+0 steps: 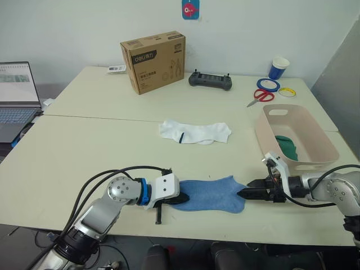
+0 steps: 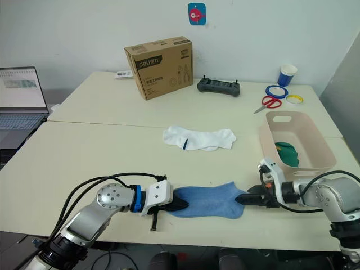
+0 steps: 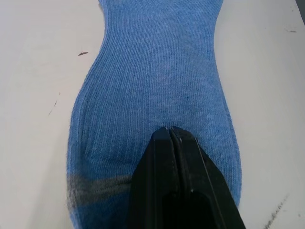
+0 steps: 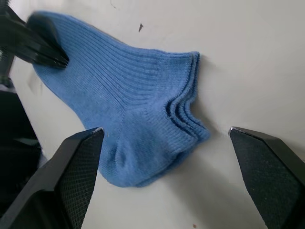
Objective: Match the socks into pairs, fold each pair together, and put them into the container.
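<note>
Fingers of the left gripper (image 3: 170,136) are pressed together on the toe end of the light blue socks (image 1: 211,195), stacked with their long axis along the bench's (image 1: 84,152) near edge. Right gripper (image 4: 167,143) fingers spread wide just off the cuff end. Farther back lie white socks (image 1: 195,132); right of them, the container (image 1: 315,132).

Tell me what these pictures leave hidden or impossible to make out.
- Dark green sock: mostly hidden by the pink basin's wall in the head views; one or two, cannot tell.
- Blue socks: layered cuff edges in the right wrist view; the toe end lies under the left gripper.
- Cardboard box: print too small to read.
- Laptop: cut off by the edge.
</note>
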